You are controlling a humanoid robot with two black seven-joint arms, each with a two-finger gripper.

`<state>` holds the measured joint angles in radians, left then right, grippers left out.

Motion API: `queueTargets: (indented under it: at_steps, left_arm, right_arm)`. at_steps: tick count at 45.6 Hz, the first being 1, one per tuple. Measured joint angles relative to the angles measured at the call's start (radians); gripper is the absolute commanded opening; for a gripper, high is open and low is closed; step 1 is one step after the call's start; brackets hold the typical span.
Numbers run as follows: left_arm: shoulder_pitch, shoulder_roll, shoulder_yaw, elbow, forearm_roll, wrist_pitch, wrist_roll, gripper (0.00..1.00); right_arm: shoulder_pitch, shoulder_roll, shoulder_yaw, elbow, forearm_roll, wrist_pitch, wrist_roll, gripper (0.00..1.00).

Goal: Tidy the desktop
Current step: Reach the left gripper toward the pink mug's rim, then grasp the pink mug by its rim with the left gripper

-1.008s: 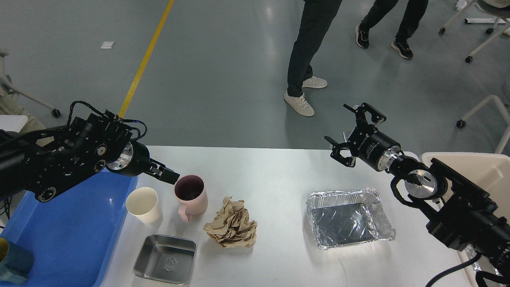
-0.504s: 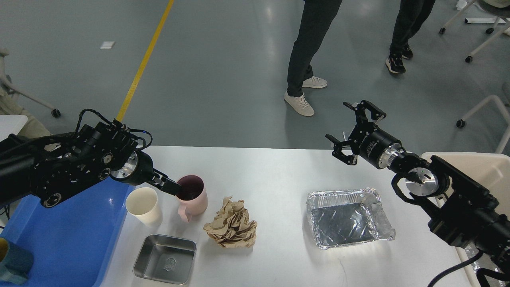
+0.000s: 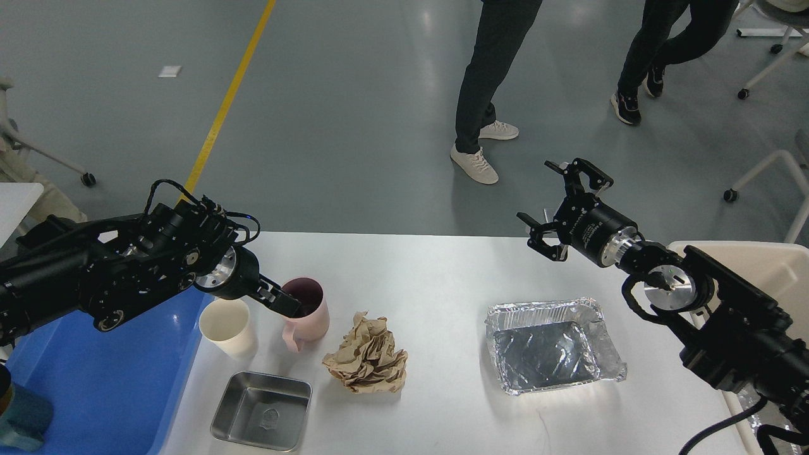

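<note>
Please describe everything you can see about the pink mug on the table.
The pink mug stands upright on the white desktop. It looks like matte ceramic or plastic, with a darker, maroon inside and a loop handle pointing toward the near edge. The cream paper cup stands to its left, the crumpled brown paper to its right, both apart from it. The left gripper reaches over its rim, its tips still above the mug; its jaws cannot be told apart.

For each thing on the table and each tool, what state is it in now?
pink mug: upright, left tool's tip above its rim
left tool: fingers indistinct
paper cup: upright, empty
brown paper: crumpled
steel tray: empty
foil tray: empty, dented
right tool: open, holding nothing
desktop: cluttered
</note>
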<state>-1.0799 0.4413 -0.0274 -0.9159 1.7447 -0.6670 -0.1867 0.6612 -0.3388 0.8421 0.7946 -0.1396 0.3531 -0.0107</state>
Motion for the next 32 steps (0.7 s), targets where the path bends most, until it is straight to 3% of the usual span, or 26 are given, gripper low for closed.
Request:
queueTargets:
  at_steps: [8, 32]
  left_arm:
    - [0.001, -0.032, 0.006, 0.053, 0.014, 0.028, -0.026, 0.97]
    - [0.01, -0.035, 0.033, 0.142, 0.015, 0.097, -0.033, 0.92]
  right_arm:
    - [-0.001, -0.001, 0.0, 0.0, 0.0, 0.0, 0.0, 1.0]
    - [-0.003, -0.002, 0.0, 0.0, 0.0, 0.002, 0.0, 1.0]
